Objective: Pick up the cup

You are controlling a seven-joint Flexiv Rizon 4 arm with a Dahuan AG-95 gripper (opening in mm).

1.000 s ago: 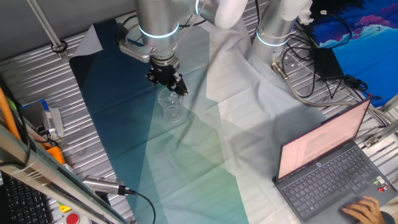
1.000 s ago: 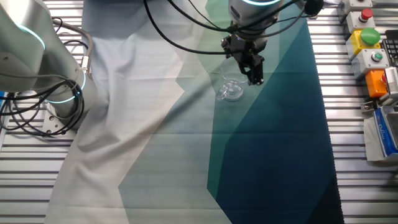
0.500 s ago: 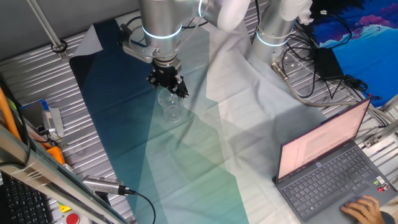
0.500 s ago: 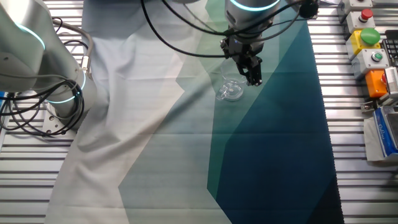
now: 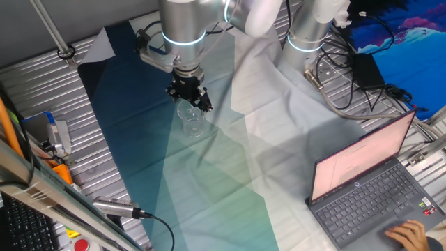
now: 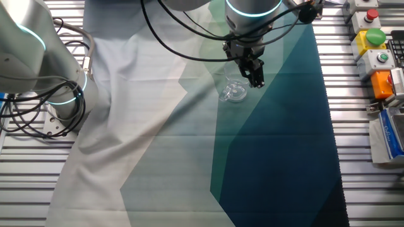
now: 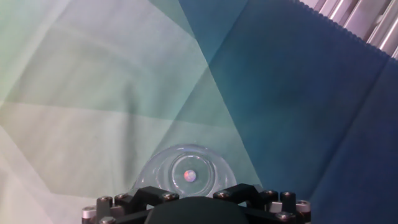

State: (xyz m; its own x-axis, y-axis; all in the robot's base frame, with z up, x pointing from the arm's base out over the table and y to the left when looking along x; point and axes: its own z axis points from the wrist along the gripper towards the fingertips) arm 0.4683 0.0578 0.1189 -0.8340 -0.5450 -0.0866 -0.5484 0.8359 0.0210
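The clear cup stands upright on the teal-and-white cloth. It also shows in the other fixed view and, from straight above, at the bottom of the hand view. My gripper hangs just above and behind the cup's rim, also seen in the other fixed view. In the hand view the two fingertips stand apart, about as wide as the cup, with the cup below them. The gripper is open and the cup is not held.
An open laptop with a person's hand on it sits at the front right. A second robot base with cables stands at the cloth's edge. Button boxes and tools lie along the metal table.
The arm has come down slightly over the cup. The cup has not moved.
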